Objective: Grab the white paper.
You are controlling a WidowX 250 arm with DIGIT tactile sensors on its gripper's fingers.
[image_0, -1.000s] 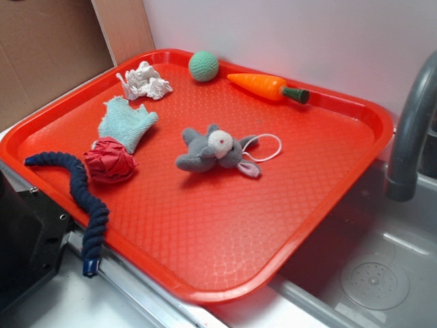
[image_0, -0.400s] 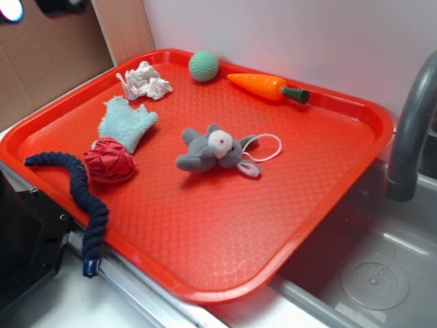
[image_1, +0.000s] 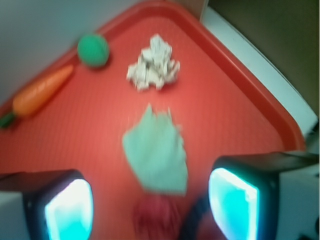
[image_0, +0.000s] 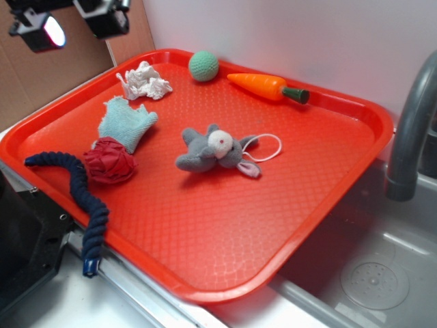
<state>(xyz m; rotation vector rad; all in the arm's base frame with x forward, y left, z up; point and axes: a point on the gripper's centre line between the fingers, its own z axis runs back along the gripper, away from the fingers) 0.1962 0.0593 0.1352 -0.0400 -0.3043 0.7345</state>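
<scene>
While gripper (image_1: 150,205) hangs w/ jaws apart, empty, crumpled white paper wad (image_1: 153,63) lies well ahead of fingers (image_1: 67,202), beyond frayed pale teal cloth (image_1: 156,152), both on red plastic tray (image_0: 328,130).

A second earlier, no part of the gripper (image_0: 68,20) was seen in the exterior view. Shortly afterwards, only a small portion was glimpsed at the top left corner. By now it had been brought further into view there, its fingers (image_0: 102,19) spread apart, above the tray's (image_0: 355,171) far-left corner.
</scene>
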